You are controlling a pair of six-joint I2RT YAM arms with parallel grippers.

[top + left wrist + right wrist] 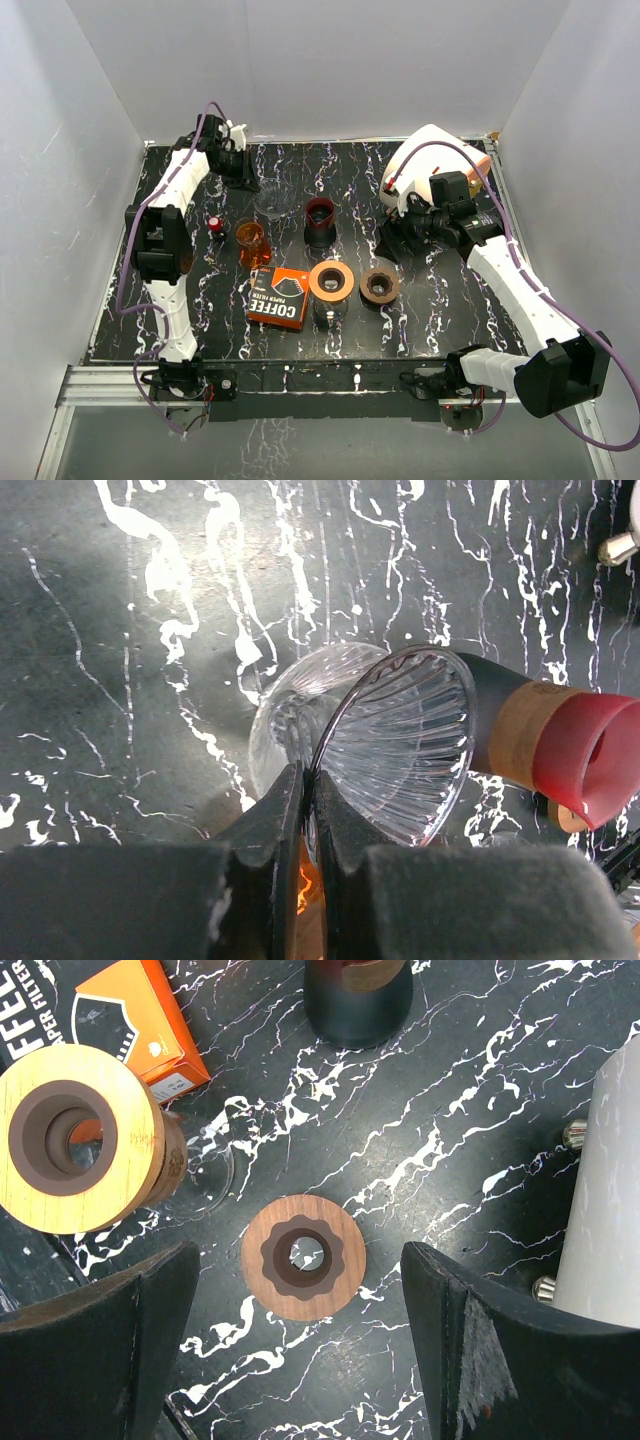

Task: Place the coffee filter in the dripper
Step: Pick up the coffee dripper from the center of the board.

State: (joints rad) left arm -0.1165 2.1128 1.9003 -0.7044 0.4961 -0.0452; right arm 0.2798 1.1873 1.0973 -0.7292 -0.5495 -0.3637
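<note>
While the left gripper (308, 780) bites: jaws are together on the thin rim of the glass dripper (400, 745), a 1-edge pinch and nothing more.
Dripper: ribbed clear cone at the back-centre of the table (420, 330), just beside the dark cup with the red top (560, 750). Whether its foot rests on the table, I can't tell.
Right gripper (300, 1330): fingers wide apart, holding nothing, hovering over the walnut ring (305, 1257).
Task's thing: no loose coffee filter in sight. Only the orange filter box (278, 298) shows, nearer the arm bases, with the amber glass (251, 241) between it and the dripper.
Progress: early, I'd say, with the paper not yet out.
Risk 1: the glass pivots or slips in that pinch, since the rim is smooth and the contact narrow. It could swing into the red-topped cup.
Risk 2: the box slides instead of giving up a filter, being light card with nothing pinning it.
Risk 3: nested papers come out several at once, or 1 creases.
Risk 4: the pale wooden ring (70, 1140) stands just beside the box and is easily knocked on the reach.
</note>
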